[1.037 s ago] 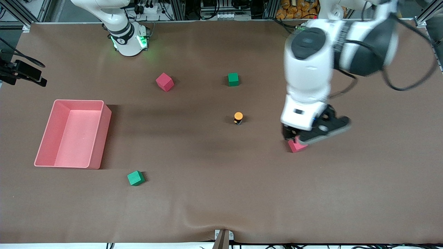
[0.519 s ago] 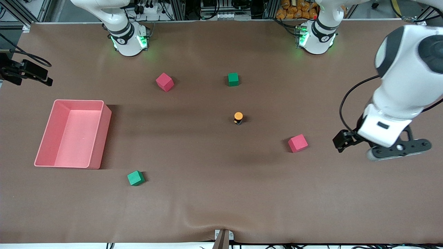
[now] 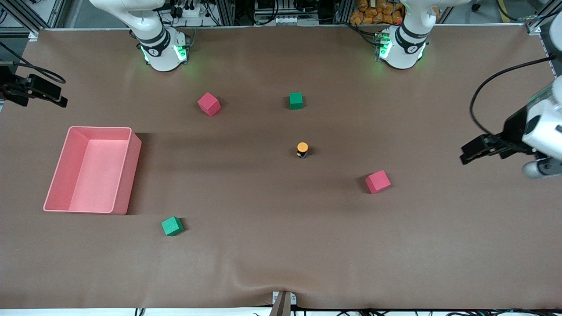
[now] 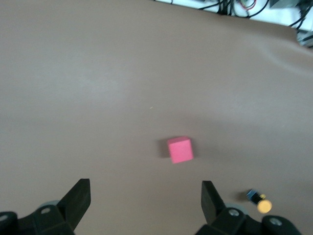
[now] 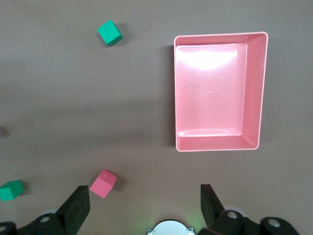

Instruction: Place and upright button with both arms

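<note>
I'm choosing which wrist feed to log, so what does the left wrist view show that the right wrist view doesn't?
Only the left wrist view shows the button, orange cap up on the brown table, and a red cube close to it, seen between the open left gripper.

Only the right wrist view shows the pink bin, two green cubes and a different red cube, under the open right gripper.

Both show the brown table and open fingers with nothing held.
</note>
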Controlling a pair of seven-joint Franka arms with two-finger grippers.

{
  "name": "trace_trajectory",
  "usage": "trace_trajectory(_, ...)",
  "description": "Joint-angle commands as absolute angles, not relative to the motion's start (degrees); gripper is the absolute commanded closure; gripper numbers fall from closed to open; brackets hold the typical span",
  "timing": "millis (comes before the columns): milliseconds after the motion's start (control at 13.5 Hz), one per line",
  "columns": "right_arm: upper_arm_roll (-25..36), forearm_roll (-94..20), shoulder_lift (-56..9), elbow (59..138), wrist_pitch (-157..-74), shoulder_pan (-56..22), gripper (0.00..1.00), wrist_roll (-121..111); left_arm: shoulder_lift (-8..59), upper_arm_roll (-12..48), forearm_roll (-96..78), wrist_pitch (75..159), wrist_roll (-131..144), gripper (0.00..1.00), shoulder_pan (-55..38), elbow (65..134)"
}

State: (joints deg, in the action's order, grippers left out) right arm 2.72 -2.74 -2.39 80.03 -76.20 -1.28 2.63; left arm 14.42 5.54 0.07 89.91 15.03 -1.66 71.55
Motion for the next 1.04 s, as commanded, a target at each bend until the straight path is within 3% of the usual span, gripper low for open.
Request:
trace_trajectory(0, 2.64, -3.07, -2.37, 78.84, -74.97, -1.23, 0.0, 2.64, 9.86, 1.6, -0.88, 85.54, 9.68, 0.0, -3.07, 73.3)
trace_trajectory(296, 2.55, -3.08, -2.37, 78.84, -74.88, -1.32, 0.0, 2.64, 3.27, -2.63, -0.97, 77.01, 2.38, 0.0, -3.87, 75.58)
trace_trajectory(519, 2.9, -2.37, -2.29, 78.92, -74.53, -0.97, 0.0, 2.64, -2.62, -2.99, -1.05, 74.79, 0.19, 0.0, -3.43, 81.89)
trace_trajectory(815, 3.25, -2.11, -2.29, 78.84, -73.3, -0.79, 0.0, -0.43, 1.22, -10.18, -0.88, 79.88, -9.72, 0.0, -3.87, 81.65)
trace_trajectory(963, 3.34, -2.02, -2.29, 78.84, -72.77, -0.62, 0.0, -0.62, 1.67, -10.9, -0.44, 80.33, -11.17, 0.0, -3.96, 81.82)
